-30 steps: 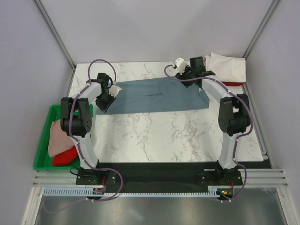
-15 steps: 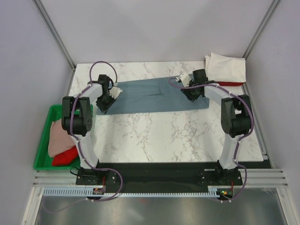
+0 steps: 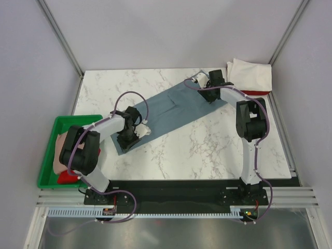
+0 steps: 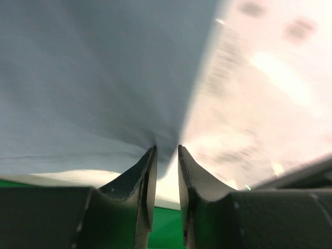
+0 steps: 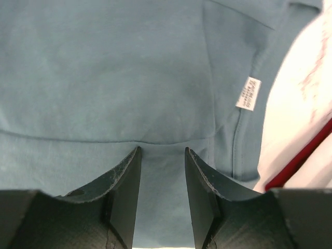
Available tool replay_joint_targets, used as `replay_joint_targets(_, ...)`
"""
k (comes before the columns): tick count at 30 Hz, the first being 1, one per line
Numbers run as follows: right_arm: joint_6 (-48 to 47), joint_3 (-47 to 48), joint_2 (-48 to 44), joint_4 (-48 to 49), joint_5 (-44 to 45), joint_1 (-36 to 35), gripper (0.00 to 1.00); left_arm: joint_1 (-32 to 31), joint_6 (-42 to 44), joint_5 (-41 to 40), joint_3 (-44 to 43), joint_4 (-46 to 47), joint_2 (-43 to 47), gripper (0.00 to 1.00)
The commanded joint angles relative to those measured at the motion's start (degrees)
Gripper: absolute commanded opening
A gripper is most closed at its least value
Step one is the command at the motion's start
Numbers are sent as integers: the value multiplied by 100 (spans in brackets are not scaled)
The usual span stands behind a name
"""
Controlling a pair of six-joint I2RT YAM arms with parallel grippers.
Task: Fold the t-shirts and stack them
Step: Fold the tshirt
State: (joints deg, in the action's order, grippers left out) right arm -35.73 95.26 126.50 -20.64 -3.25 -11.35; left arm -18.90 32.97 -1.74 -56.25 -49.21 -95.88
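One slate blue-grey t-shirt [image 3: 176, 106] diagonally on the marble table [image 3: 207, 150], left gripper [image 4: 166, 150] jaws narrow, pinching its near corner, right gripper [image 5: 162, 150] jaws part open, over its far end, one white t-shirt [image 3: 251, 73] far right

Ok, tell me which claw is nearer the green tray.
Left. The left claw is close beside the green tray, at the blue-grey shirt's near corner. The right claw is across the table, at the shirt's far end.
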Motion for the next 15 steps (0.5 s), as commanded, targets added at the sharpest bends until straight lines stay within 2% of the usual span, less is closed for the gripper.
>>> replay_joint_targets(1,241,702,375,43,193,10,47,-211,-161,832,176,-668,674,29)
replay_joint_targets(6,654,801,-368,104,280,10,47,-211,139,1158,-579,-933,1351,30)
replay_joint_targets(9,953,459,-992,131,289,-51,48,-211,192,1132,-887,-854,1213,30)
replay_joint_targets(12,988,-234,-1459,148,193,-104,48,-211,340,931,-669,-75,1107,28)
replay_joint_targets(15,1137,-429,-1514,148,193,-104,48,-211,412,545,-326,454,896,27)
